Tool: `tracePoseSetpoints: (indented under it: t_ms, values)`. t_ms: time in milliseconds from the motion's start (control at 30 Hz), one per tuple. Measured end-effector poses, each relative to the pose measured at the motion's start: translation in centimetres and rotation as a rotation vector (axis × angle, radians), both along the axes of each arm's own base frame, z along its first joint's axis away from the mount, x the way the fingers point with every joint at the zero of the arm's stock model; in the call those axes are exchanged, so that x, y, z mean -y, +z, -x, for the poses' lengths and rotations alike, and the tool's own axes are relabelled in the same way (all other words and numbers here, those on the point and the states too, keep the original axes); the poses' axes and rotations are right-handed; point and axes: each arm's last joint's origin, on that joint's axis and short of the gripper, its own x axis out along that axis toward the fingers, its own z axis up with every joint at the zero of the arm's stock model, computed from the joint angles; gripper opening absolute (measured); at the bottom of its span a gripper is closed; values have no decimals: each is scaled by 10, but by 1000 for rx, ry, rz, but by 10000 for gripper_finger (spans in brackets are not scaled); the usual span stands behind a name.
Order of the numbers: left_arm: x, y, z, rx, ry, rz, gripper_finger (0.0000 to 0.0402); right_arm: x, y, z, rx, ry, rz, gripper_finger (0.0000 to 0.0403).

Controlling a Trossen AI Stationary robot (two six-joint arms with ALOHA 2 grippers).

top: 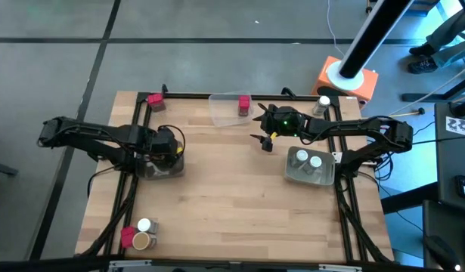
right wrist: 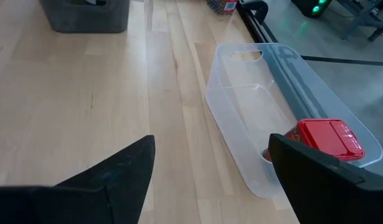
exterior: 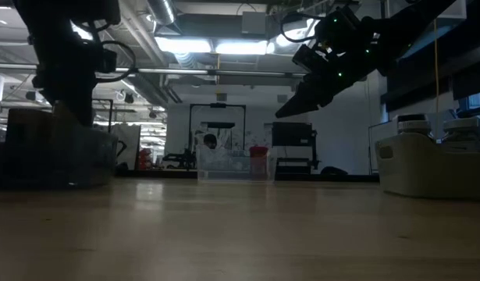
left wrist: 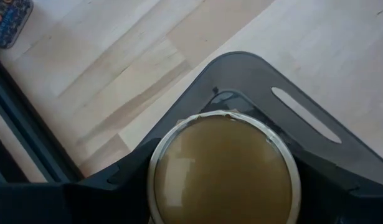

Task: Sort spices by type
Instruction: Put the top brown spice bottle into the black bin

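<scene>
Right now the left gripper (top: 165, 153) hangs over the dark grey bin (left wrist: 303, 118) near the surface's left edge, jaws closed round a tan-brown round-topped cylinder (left wrist: 223, 169). Released off-centre, it could strike the rim and topple out. The right gripper (top: 264, 130), jaws wide and empty, hovers by the clear plastic tray (right wrist: 253, 118) at the far edge holding a red block (right wrist: 328, 138); a careless descent could shove the tray.

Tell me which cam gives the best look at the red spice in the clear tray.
Right wrist view: the red spice fills the near end of the clear tray, lid plain. High view shows it small; low view, a distant red blur; left wrist view, nothing.
</scene>
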Motion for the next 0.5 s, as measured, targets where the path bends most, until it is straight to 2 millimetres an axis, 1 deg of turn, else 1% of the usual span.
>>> tracePoseSetpoints:
  t_ms: [233,500]
  values:
    - [0,0,0,4,1,-3,267,0,0,0,0,-1,0,314]
    - [-1,0,-1,8,2,-20,282,0,0,0,0,-1,0,314]
